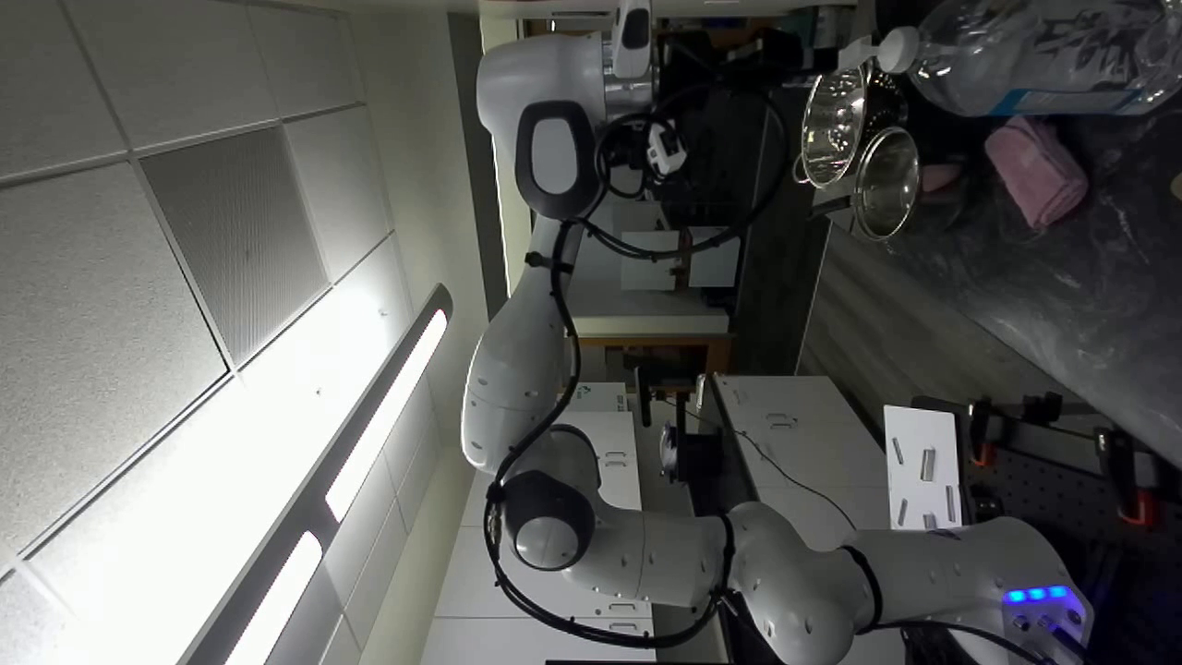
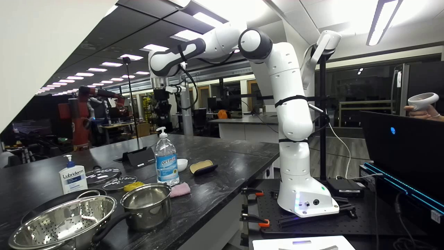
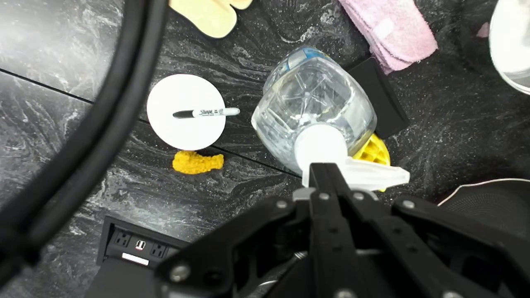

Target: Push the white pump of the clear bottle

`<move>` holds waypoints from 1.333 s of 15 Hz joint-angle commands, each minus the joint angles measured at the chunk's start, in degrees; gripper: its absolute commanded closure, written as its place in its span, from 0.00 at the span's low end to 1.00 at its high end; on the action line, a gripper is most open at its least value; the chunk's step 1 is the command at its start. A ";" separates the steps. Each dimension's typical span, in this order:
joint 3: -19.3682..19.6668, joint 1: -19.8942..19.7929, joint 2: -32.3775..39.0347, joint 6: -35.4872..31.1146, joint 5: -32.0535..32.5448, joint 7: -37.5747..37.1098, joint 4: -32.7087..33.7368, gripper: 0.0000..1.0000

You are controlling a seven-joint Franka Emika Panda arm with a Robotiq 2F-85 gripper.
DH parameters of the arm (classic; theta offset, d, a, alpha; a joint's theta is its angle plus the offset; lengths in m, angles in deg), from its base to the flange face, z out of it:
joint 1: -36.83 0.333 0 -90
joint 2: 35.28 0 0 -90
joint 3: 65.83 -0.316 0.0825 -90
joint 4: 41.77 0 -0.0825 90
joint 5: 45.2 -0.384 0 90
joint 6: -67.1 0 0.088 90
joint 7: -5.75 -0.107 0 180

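The dark table (image 2: 227, 158) carries a colander (image 2: 67, 217) nearest; farther back stands the bottle (image 2: 167, 165), upright. Just above its pump (image 2: 162, 133) hangs the gripper (image 3: 326, 166), clenched. Behind are a red robot (image 2: 80, 125) and ceiling lamps (image 2: 97, 69).

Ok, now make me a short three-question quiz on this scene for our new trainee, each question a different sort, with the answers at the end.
1. Fill in: in an exterior view, the gripper is above the white ____ of the clear bottle.
2. Open: in the wrist view, what lies over the white bowl?
3. True or false: the clear bottle is tipped over.

Key:
1. pump
2. a marker
3. False; it stands upright.
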 commanded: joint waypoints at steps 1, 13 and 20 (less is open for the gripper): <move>0.01 -0.22 1.36 2.30 -0.42 1.80 2.71 1.00; -0.54 -0.04 2.85 2.24 -0.93 2.84 4.11 1.00; -0.79 -0.02 3.71 2.20 -1.18 2.84 4.27 1.00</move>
